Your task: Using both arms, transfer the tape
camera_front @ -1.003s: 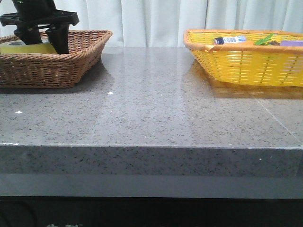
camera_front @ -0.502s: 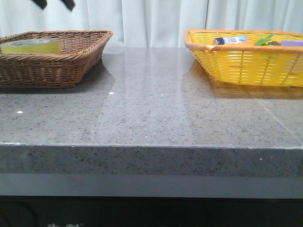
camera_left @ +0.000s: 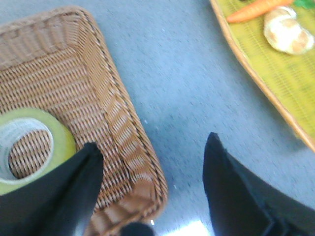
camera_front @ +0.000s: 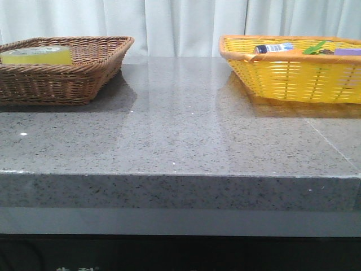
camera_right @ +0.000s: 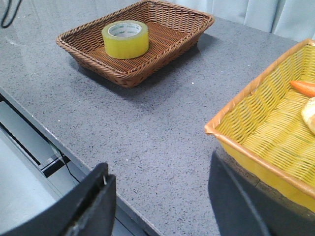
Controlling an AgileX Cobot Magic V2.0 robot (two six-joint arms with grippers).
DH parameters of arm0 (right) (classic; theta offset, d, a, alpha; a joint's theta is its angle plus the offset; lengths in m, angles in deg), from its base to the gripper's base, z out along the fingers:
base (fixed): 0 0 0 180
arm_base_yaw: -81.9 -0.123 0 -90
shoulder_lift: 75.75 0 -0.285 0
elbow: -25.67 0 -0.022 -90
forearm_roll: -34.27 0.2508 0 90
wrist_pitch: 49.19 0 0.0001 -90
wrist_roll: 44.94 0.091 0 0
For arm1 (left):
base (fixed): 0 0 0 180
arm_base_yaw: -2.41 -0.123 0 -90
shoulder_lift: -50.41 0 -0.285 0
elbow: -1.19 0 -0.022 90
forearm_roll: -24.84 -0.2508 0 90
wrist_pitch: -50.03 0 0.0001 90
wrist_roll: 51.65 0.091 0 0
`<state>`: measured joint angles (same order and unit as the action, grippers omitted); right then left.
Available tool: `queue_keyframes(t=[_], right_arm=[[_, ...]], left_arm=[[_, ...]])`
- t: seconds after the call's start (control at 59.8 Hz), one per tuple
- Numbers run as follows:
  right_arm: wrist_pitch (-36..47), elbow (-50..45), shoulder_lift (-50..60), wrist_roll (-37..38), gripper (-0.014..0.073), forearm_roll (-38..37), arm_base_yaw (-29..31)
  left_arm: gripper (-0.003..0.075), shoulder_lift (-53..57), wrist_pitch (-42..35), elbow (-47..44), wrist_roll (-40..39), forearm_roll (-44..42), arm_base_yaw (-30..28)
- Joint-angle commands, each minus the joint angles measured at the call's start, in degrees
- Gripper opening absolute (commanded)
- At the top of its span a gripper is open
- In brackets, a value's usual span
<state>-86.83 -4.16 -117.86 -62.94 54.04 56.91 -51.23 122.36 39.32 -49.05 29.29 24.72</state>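
Note:
The yellow-green tape [camera_front: 37, 55] lies flat in the brown wicker basket [camera_front: 84, 73] at the table's back left. It also shows in the right wrist view [camera_right: 125, 39] and the left wrist view [camera_left: 29, 147]. My left gripper [camera_left: 152, 152] is open and empty, high above the brown basket's corner and the grey tabletop. My right gripper [camera_right: 160, 182] is open and empty, above the table's front edge beside the yellow basket [camera_right: 266, 132]. Neither gripper shows in the front view.
The yellow basket [camera_front: 293, 79] at the back right holds an orange carrot [camera_left: 256, 10], a pale bread roll [camera_left: 288, 34], a bottle [camera_front: 272, 48] and a purple block [camera_front: 347, 52]. Grey speckled tabletop [camera_front: 186, 124] lies between the baskets. A white curtain hangs behind.
The left arm stood in the brown basket at the tape two seconds ago. It rose out of the front view, leaving the tape lying in the basket.

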Motion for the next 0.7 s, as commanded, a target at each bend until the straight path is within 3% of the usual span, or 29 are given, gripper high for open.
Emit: queue_keyframes(t=[0.0, 0.685], right_arm=[[4.1, 1.4, 0.1, -0.3, 0.0444, 1.0, 0.3], [4.1, 1.4, 0.1, -0.3, 0.0444, 1.0, 0.3]], left_arm=[[0.0441, 6.3, -4.6, -3.6, -0.3, 0.0, 1.5], [0.0441, 48.4, -38.2, -61.5, -0.3, 1.1, 3.4]])
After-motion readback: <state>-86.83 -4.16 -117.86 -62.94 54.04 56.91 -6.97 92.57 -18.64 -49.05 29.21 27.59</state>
